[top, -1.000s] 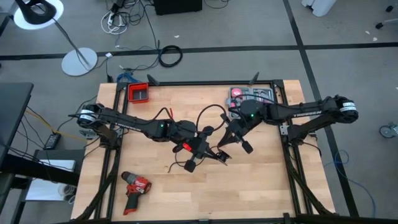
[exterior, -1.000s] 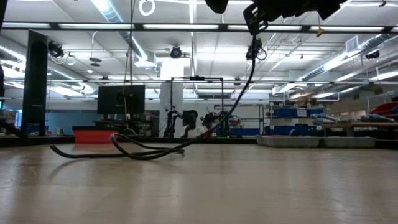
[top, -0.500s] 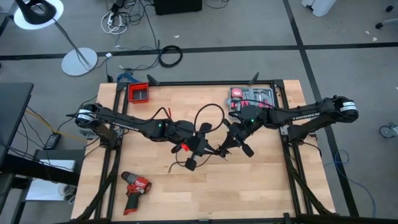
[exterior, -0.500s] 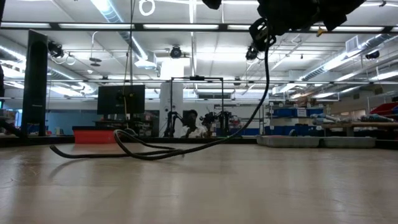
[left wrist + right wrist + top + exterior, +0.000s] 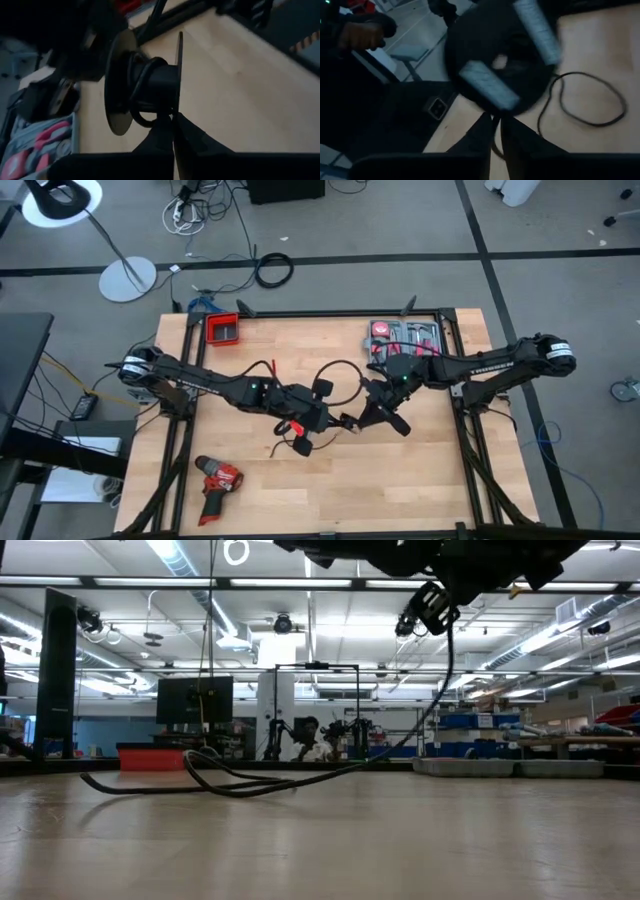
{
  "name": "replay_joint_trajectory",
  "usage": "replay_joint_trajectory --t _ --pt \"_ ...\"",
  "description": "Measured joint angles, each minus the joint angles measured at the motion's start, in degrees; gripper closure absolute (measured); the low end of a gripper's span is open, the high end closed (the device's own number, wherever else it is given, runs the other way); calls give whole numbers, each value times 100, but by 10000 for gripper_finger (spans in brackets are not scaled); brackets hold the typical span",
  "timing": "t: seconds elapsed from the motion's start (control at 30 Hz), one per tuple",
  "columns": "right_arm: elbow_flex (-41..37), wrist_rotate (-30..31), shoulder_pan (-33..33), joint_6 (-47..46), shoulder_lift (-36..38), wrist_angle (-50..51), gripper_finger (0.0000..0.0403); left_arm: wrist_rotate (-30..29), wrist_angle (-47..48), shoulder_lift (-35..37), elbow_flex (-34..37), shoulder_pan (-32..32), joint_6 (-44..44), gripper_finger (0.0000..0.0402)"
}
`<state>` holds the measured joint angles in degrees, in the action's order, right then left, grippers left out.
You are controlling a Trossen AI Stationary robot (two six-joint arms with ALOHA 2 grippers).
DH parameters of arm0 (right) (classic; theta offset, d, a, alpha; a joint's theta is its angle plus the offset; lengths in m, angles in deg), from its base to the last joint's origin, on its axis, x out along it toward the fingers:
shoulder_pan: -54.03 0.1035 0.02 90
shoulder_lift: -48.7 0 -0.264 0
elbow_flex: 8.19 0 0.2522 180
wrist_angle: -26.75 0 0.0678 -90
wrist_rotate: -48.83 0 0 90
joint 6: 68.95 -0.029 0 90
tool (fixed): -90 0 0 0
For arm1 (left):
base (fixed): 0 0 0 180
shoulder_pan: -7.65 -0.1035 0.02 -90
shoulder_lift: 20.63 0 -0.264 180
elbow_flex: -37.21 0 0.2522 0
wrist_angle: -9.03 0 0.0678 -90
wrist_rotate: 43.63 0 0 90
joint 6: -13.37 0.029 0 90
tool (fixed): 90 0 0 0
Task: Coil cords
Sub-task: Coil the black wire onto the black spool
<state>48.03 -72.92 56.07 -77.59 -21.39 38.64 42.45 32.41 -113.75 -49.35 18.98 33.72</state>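
Note:
A thin black cord [image 5: 340,370] loops over the table's middle; in the low view it hangs from the grippers [image 5: 435,670] down to slack turns on the wood [image 5: 240,783]. My left gripper [image 5: 318,418] is shut on a black reel [image 5: 145,90] with two round flanges, and cord is wound on its hub. My right gripper [image 5: 352,421] meets it from the right, slightly open at the cord just below the reel's round face [image 5: 500,60]. My left gripper pinches the rim of one thin flange [image 5: 179,107] of the reel between its two fingers. The reel is lifted clear of the table, its axis about level. My right gripper is letting go of the thin cord [image 5: 495,142] close to the reel. The cord runs on from there to a slack loop [image 5: 592,100] on the table.
A red drill [image 5: 218,480] lies at the near left. A red box [image 5: 223,330] stands at the far left corner and a tool case [image 5: 405,335] at the far right. Bare wood lies near the front edge.
My right gripper has gone a little nearer. The cord's raised loop has shrunk and shifted nearer. In the low view the hanging stretch has swung to the right, while the turns on the table stay put.

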Motion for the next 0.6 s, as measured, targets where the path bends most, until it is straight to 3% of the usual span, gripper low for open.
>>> replay_joint_trajectory --t 0.2,0.37,0.6 --pt "0 309 146 -59 2 51 329 -173 126 0 -82 61 62 401" --pt "0 689 259 -70 45 392 325 -267 386 0 -267 134 166 401" --pt "0 1962 526 60 438 947 326 -331 659 0 -380 195 149 401"
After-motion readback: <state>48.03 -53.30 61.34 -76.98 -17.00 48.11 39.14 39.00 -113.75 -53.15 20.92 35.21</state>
